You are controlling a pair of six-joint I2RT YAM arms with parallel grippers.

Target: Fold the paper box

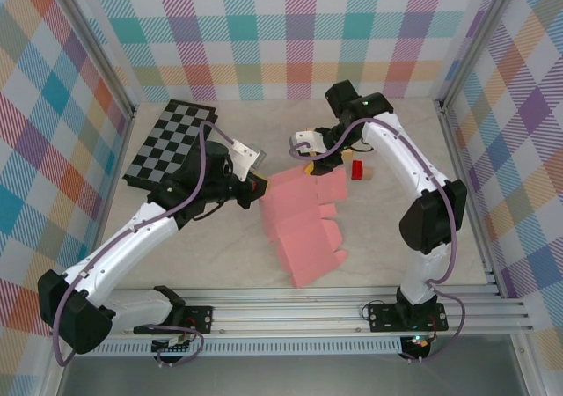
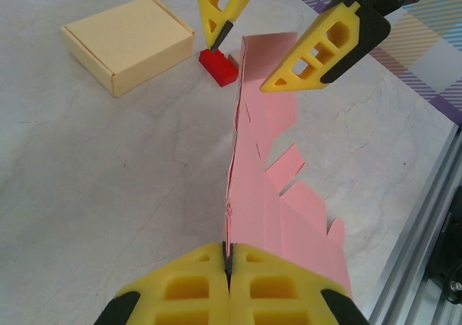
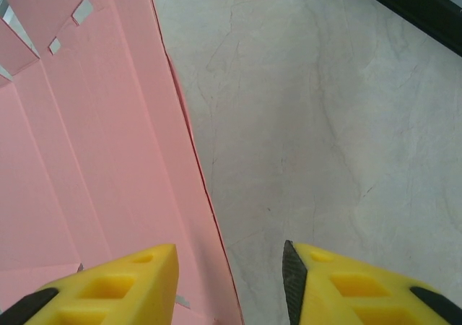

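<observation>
Robot test cell in a laboratory. A marble-patterned tabletop (image 1: 220, 264) is boxed in by plaid-printed walls (image 1: 264, 26) on aluminium frame posts (image 1: 92, 44). A cabled left arm (image 1: 132, 236) and right arm (image 1: 400, 158) are bolted to a slotted aluminium rail (image 1: 308, 312) along its near edge.

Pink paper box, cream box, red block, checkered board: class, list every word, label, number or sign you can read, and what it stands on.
No readable text anywhere.
The pink paper box, cream box and red block are plain; the checkered board bears only dark and grey squares.
</observation>
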